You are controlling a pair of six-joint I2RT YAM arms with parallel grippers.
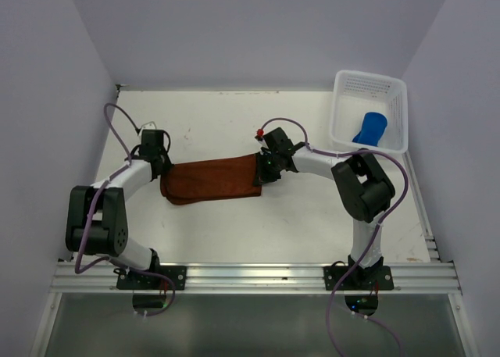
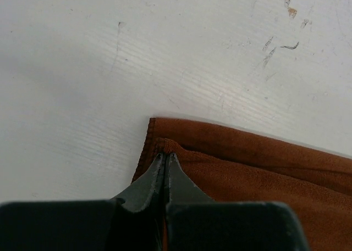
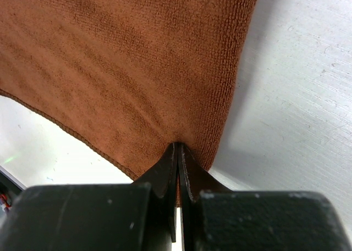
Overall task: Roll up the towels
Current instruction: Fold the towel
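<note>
The rust-brown towel (image 1: 209,181) lies stretched as a folded strip across the middle of the table, between my two grippers. At its left end, my left gripper (image 1: 163,169) is shut on a pinched fold near the corner (image 2: 165,154). My right gripper (image 1: 264,169) is shut on the towel's right end, where the cloth (image 3: 126,70) puckers into the fingertips (image 3: 178,146). A rolled bright blue towel (image 1: 370,128) stands inside the white basket (image 1: 344,119) at the back right.
The basket sits against the right wall at the table's far corner. White walls enclose the table on three sides. An aluminium rail (image 1: 258,277) with both arm bases runs along the near edge.
</note>
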